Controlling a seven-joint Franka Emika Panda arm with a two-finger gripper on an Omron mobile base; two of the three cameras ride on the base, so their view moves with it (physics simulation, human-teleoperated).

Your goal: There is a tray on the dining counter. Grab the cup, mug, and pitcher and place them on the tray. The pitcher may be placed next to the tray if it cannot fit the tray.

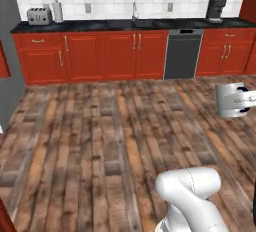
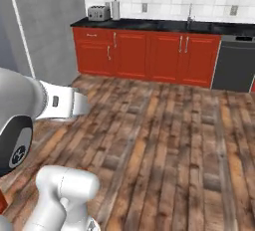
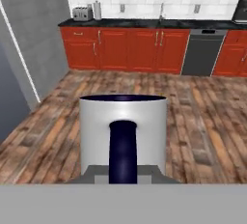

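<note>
Both base cameras are looking from behind the arm across the brown plank floor (image 1: 100,126) toward distant red cabinets (image 2: 144,53); the hand camera is facing them too.

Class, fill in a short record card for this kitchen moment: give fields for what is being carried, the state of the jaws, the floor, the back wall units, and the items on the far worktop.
carried item: grey mug with a dark blue handle facing the hand camera, dark inside
jaws: shut on the mug, held above the floor
floor: wooden planks, brown and worn
back wall units: red cabinets with a dark grey dishwasher among them
far worktop: black, with a toaster, a sink tap and a coffee machine
tray and dining counter: not seen here
</note>
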